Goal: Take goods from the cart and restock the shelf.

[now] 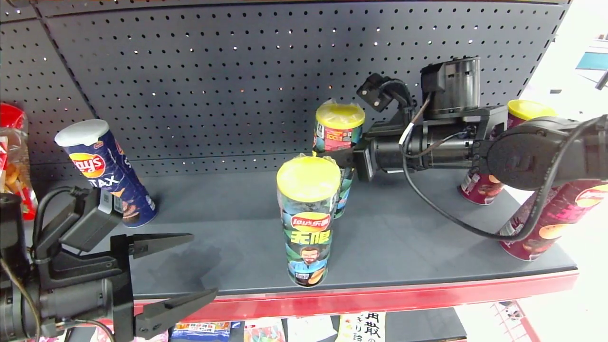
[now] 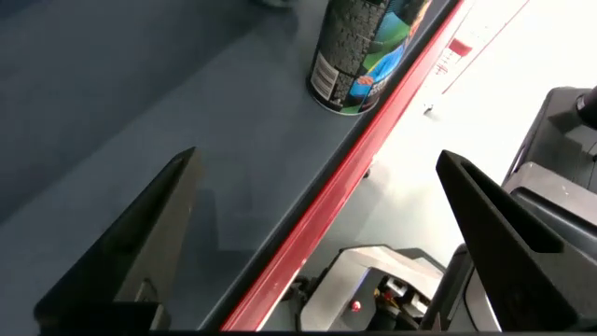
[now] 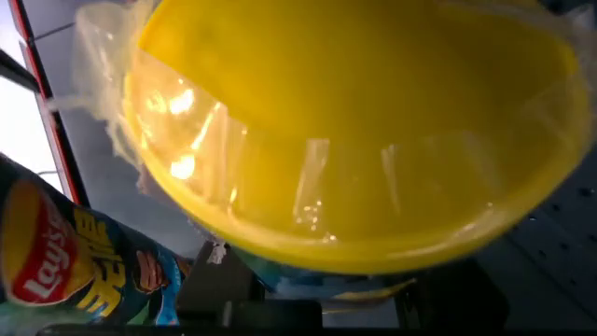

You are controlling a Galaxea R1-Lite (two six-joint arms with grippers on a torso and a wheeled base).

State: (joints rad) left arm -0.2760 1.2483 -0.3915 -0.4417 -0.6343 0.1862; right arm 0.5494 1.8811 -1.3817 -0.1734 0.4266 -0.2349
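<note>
My right end effector is gripping a sealed yellow-lidded cylindrical chip can; my left end effector is hanging open.

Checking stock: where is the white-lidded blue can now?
In the head view, the blue can stands at the shelf's left rear, beyond the left end effector.

On the shelf, the right gripper meets the rear can; the left gripper, jaws apart, hovers at the front-left corner.
</note>
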